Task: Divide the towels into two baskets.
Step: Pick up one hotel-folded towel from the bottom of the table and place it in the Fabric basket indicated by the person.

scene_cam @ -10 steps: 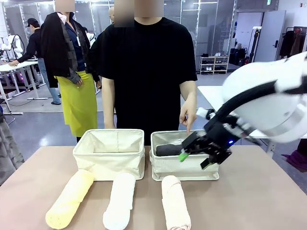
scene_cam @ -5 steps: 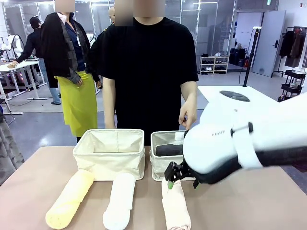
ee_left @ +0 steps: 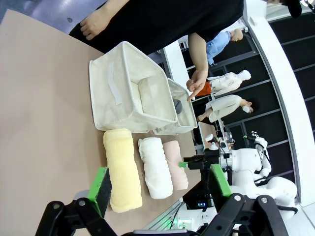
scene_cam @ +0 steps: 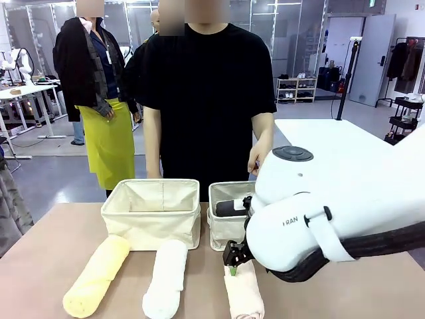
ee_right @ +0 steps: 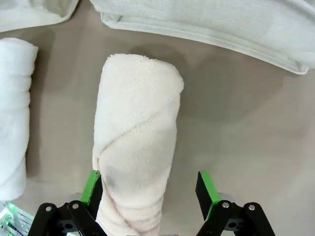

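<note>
While the dark grey towel [scene_cam: 229,208] lies inside the right basket [scene_cam: 222,232], three rolled towels rest on the counter [scene_cam: 40,266] in a row just in front of the two cream baskets: the yellow towel [scene_cam: 96,276] at left, the white towel [scene_cam: 166,279] in the middle and the pinkish-beige towel [scene_cam: 244,296] at right. The left basket [scene_cam: 151,216] looks empty. A person stands at the far side, one hand [scene_cam: 260,156] hanging near the right basket's far rim. The robot's bulky white right arm reaches in from the right, and the right end effector [ee_right: 149,189] is poised low over the pinkish-beige towel. Its green pads are spread wide and astride the roll; one pad sits right at the towel's side, the other stands apart from it, and nothing is gripped. The left end effector [ee_left: 160,183] hangs high over the near left of the counter, also wide open and empty. The step in hand appears to be the pickup of the pinkish-beige towel. The next move likely calls for centring the pads across the roll, lowering a little, closing firmly enough to hold the soft terry without unrolling it, then lifting it clear and carrying it to a basket so the towels end up shared between the two.
</note>
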You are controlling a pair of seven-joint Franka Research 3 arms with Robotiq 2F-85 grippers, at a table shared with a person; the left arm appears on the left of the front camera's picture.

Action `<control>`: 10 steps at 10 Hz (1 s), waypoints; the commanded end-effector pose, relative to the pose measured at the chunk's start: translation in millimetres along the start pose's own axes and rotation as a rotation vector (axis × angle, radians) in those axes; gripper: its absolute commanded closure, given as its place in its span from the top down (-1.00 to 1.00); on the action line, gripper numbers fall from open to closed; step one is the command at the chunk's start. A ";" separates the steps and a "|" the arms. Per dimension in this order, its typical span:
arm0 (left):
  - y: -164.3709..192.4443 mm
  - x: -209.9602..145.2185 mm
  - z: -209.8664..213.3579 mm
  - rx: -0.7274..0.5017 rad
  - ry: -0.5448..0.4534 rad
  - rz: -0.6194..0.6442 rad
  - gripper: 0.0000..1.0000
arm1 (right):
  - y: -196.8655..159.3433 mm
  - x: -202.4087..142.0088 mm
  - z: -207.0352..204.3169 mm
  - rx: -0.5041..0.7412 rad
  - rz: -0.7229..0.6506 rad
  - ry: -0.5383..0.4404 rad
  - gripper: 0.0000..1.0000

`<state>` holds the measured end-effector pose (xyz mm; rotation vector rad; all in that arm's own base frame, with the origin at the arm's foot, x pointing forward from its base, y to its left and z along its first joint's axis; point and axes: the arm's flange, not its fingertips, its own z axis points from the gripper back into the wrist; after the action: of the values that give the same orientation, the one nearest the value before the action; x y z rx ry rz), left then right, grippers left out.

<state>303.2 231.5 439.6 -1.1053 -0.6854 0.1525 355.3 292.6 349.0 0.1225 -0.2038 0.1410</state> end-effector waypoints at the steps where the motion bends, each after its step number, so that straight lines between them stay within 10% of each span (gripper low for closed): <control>1: -0.5 2.1 2.8 -0.024 -0.012 -0.004 1.00 | 26.6 7.3 -23.8 0.005 -0.039 -0.012 0.93; 5: -0.5 2.1 2.8 -0.024 -0.012 -0.004 1.00 | 21.9 7.9 -48.8 0.070 0.028 0.159 0.93; 10: -0.5 2.1 2.8 -0.024 -0.012 -0.004 1.00 | 18.2 8.6 -40.1 0.094 0.072 0.185 -0.14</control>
<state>303.3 231.4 439.6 -1.1055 -0.6852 0.1522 373.9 324.3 311.1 0.2013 -0.0286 0.2229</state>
